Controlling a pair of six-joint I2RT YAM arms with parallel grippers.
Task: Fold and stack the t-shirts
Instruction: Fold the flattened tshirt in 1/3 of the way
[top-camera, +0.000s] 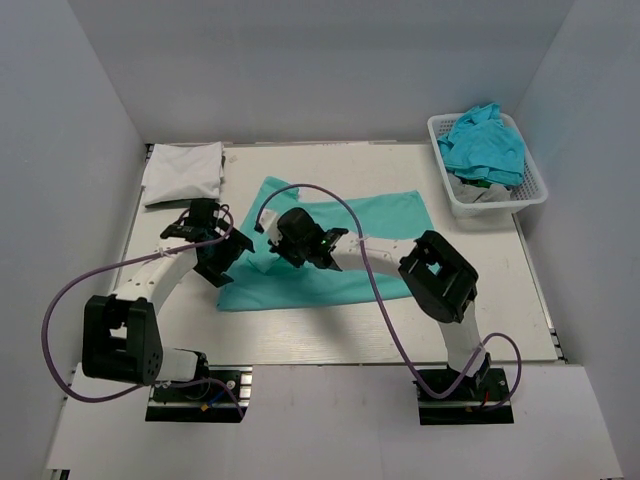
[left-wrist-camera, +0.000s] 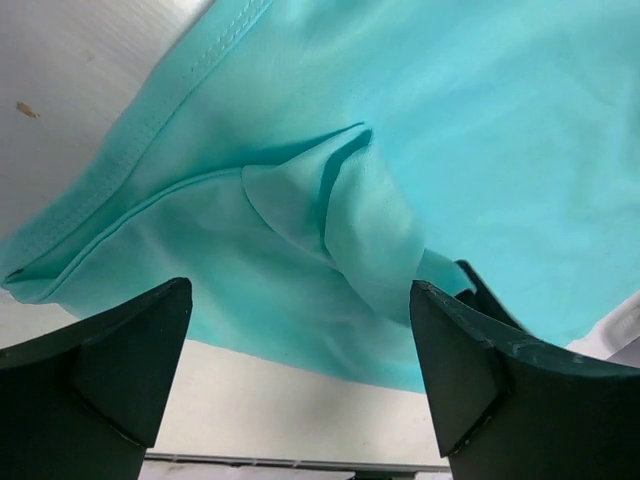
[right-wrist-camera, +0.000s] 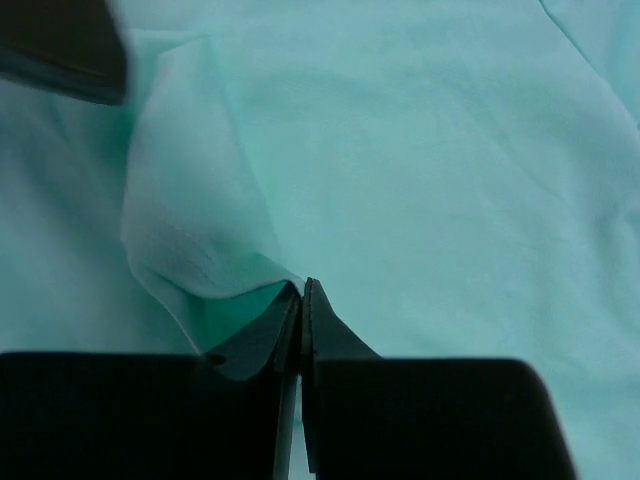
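My right pincer (right-wrist-camera: 303, 290) is clenched on a pinched-up fold of the teal t-shirt (top-camera: 385, 215), which is spread mid-tabletop (top-camera: 330, 340). My left pincer (left-wrist-camera: 300, 290) hangs released over its left edge. One white t-shirt (top-camera: 183, 170) lies folded at the far left corner; turquoise t-shirts (top-camera: 485, 145) sit in the basket (top-camera: 487, 208) at the far right corner, so most work remains, I judge.

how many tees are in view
3: a white tee folded far left, a teal tee spread mid-table, a turquoise tee in the basket; more may be hidden under it.
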